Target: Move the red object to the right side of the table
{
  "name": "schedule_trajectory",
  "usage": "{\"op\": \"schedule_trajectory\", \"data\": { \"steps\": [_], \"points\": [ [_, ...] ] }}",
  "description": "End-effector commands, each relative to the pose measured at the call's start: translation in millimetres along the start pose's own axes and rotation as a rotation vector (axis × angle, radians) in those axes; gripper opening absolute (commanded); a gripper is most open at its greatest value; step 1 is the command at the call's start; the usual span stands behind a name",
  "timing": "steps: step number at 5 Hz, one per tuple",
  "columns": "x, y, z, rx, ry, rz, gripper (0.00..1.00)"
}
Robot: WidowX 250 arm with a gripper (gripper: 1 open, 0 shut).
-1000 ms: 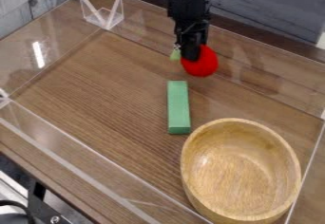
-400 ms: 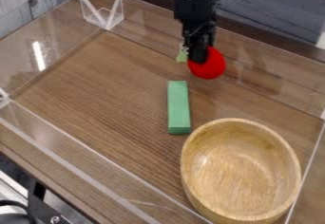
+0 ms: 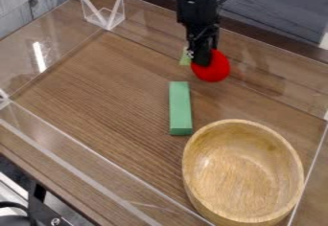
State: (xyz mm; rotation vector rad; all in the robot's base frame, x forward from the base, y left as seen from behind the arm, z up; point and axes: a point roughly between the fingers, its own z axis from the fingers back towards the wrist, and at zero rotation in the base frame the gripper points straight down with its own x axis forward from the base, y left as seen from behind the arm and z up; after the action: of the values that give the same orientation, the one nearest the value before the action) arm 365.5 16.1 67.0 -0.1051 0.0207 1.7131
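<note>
The red object (image 3: 213, 69), a small glossy toy strawberry with a green tip at its left, is at the back middle of the table (image 3: 90, 86). My black gripper (image 3: 200, 56) comes down from above with its fingers shut on the strawberry's upper left part, partly hiding it. Whether the strawberry touches the tabletop or hangs just above it, I cannot tell.
A green rectangular block (image 3: 181, 108) lies in front of the strawberry, near the middle. A round light wooden bowl (image 3: 244, 170) fills the front right corner. Low clear acrylic walls (image 3: 38, 38) edge the tabletop, with a clear folded stand (image 3: 103, 13) at the back left.
The gripper and the strawberry it holds have shifted a little to the right. Block and bowl have stayed where they were.
</note>
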Motion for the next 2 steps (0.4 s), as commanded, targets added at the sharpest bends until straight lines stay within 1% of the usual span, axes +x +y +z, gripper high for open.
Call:
{"op": "schedule_trajectory", "data": {
  "steps": [1,2],
  "points": [
    [-16.3,-6,44.4,-0.086,0.017,0.022,0.0],
    [-47.6,-5,39.9,-0.092,0.016,-0.045,0.0]
  ]
}}
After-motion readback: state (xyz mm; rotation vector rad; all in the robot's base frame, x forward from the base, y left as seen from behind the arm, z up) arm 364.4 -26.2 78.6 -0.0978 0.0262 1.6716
